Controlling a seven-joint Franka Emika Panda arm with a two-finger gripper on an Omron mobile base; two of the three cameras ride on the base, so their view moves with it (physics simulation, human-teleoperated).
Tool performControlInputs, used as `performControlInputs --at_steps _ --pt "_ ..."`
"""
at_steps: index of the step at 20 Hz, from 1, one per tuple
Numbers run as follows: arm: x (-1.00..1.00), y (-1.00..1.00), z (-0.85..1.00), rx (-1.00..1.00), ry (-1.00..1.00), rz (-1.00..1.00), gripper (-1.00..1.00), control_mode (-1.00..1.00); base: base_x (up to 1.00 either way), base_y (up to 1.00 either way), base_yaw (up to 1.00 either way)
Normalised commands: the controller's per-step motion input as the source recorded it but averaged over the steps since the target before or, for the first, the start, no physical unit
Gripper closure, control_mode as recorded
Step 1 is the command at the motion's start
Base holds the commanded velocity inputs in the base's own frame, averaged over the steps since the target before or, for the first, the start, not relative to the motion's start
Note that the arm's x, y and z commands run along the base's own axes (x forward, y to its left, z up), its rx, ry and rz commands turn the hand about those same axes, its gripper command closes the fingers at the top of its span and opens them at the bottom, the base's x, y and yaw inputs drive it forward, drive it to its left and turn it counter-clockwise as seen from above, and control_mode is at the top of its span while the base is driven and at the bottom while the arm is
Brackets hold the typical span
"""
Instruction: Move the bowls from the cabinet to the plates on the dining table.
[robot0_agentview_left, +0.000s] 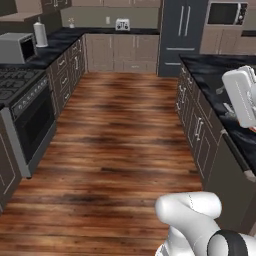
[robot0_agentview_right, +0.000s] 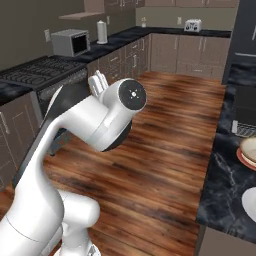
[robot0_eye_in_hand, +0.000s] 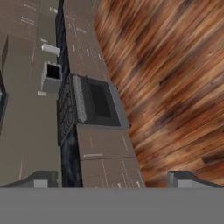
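Gripper (robot0_eye_in_hand: 113, 181) wide open, empty, aimed across the floor at the stove (robot0_eye_in_hand: 94, 103) run; one bowl (robot0_agentview_right: 248, 149) already on orange-red plate (robot0_agentview_right: 244, 159), at 3 o'clock on dining table (robot0_agentview_right: 225, 185).

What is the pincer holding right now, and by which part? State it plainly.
Nothing. In the hand view the pincer stands wide open, its two fingertips far apart with only the stove and wood floor beyond.

- Striped wood floor (robot0_agentview_left: 120, 150) fills the centre.
- Stove (robot0_agentview_left: 27, 107) at left, microwave (robot0_agentview_left: 17, 47) upper left.
- Dark fridge (robot0_agentview_left: 182, 35) upper right; toaster (robot0_agentview_left: 122, 24) top centre.
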Motion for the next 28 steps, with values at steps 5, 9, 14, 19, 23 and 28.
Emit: performControlInputs --at_steps 5,9,14,19,23,28 --pt "0.0 0.0 0.0 0.0 0.0 0.0 -1.0 1.0 0.0 0.0 0.24" --pt "0.0 0.0 0.0 0.0 0.0 0.0 -1.0 1.0 0.0 0.0 0.24" --pt "0.0 0.0 0.0 0.0 0.0 0.0 -1.0 1.0 0.0 0.0 0.24" --pt "0.0 0.0 0.0 0.0 0.0 0.0 -1.0 1.0 0.0 0.0 0.25" --pt "0.0 0.0 0.0 0.0 0.0 0.0 -1.0 1.0 0.0 0.0 0.25" --pt "0.0 0.0 0.0 0.0 0.0 0.0 -1.0 1.0 0.0 0.0 0.25"
